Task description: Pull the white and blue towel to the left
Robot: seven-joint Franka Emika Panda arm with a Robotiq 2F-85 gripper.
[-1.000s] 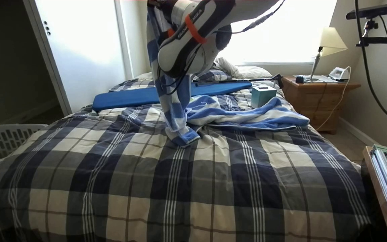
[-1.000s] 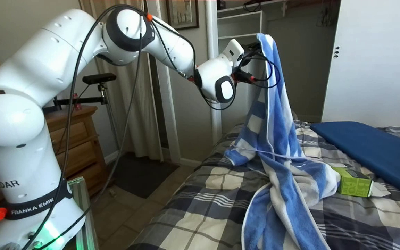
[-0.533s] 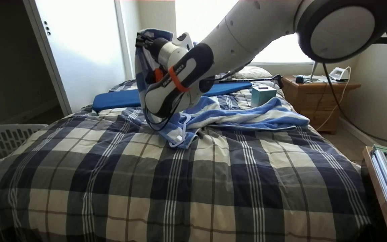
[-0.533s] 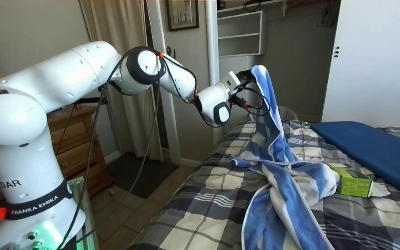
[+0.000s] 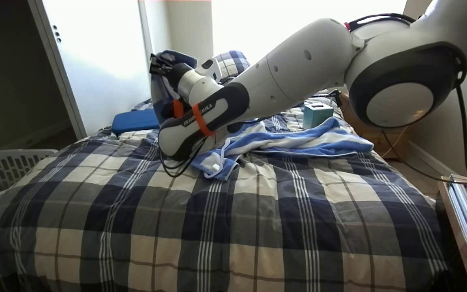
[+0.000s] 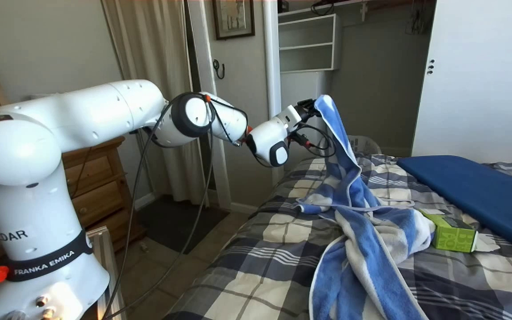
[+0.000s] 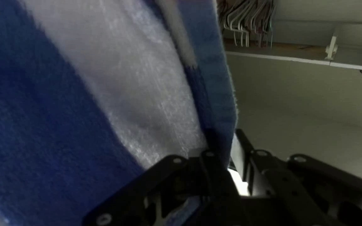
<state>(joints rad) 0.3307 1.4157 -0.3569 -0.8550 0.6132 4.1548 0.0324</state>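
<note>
The white and blue striped towel point(image 5: 298, 144) lies bunched on the plaid bed, with one end lifted. It also shows in an exterior view point(image 6: 358, 249), where the raised end hangs from my gripper point(image 6: 311, 107) and slopes down to the bed. My gripper point(image 5: 155, 65) is above the bed, opening on the towel's end. In the wrist view the towel point(image 7: 74, 103) fills the left side, and its edge passes between the fingers of the gripper point(image 7: 223, 144). In an exterior view the arm hides part of the hanging cloth.
A blue padded board point(image 6: 469, 191) lies on the bed point(image 5: 233, 243) behind the towel. A green box point(image 6: 454, 233) sits against the towel. A teal box point(image 5: 317, 117) stands on the bed. A white basket point(image 5: 14, 154) is beside the bed. A thin pale cord point(image 6: 362, 207) crosses the towel.
My gripper has come down and moved leftward in both exterior views, carrying the towel's end. The hanging part is lower and more slanted. The bunched part on the bed has stayed.
</note>
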